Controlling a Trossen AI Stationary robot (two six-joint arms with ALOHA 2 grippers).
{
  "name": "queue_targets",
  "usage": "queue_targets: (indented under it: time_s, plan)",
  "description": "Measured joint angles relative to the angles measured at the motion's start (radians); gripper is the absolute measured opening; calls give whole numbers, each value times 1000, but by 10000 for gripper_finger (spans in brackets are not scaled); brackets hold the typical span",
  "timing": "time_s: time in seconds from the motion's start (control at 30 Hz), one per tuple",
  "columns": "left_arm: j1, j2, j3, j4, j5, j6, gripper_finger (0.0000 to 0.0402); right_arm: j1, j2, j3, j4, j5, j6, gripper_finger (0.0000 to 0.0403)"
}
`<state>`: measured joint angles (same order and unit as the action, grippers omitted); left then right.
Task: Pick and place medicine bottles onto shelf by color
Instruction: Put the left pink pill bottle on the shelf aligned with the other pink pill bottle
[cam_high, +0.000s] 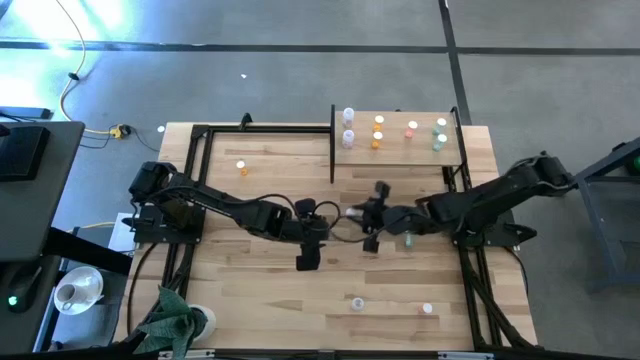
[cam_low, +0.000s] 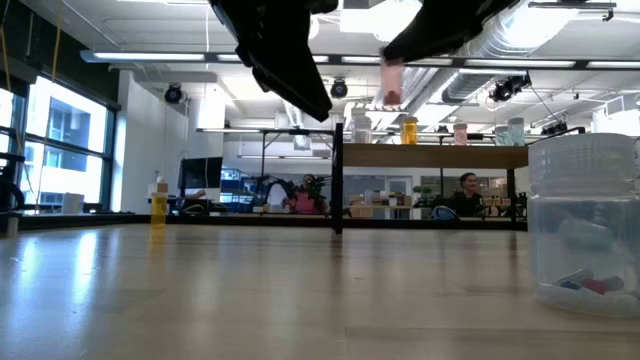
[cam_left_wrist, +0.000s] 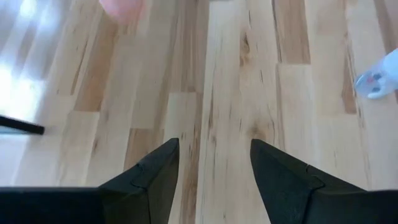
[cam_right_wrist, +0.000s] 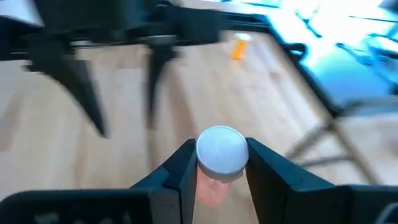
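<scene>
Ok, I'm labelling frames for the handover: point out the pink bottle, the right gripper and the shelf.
pink bottle (cam_right_wrist: 221, 149), right wrist view, on its white cap.
right gripper (cam_right_wrist: 219, 163), right wrist view, midway between the fingertips.
shelf (cam_high: 395, 152), high view, bare front board.

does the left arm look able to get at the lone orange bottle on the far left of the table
Probably yes: the left gripper is open and empty, and bare wooden tabletop lies between it and the orange white-capped bottle.

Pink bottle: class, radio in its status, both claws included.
Right claw shut on pink bottle, mid-table, raised. Left claw open, empty, facing it. Shelf beyond; nothing blocking.
</scene>
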<state>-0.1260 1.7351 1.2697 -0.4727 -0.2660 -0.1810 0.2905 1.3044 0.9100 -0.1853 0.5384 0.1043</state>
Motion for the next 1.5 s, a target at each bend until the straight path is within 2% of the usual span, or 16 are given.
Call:
queue_targets:
  time_s: [0.27,0.43,0.63,0.73,0.97,1.5]
  plan:
    - [-8,2,-8,30,-11,17,182,-9,-201,0,-84,189,-34,103]
    - [4,3,-59,95,-7,39,179,-9,-331,-21,-112,359,-21,103]
    - [29,2,-64,88,-7,30,179,-12,-494,-166,-122,538,70,103]
    - [35,2,-64,105,-7,31,179,-34,-570,-249,-121,587,126,103]
    - [41,2,-63,147,-7,43,179,-153,-640,-353,-102,577,199,103]
    - [41,2,-63,154,-6,45,177,-524,-568,-369,-77,308,207,103]
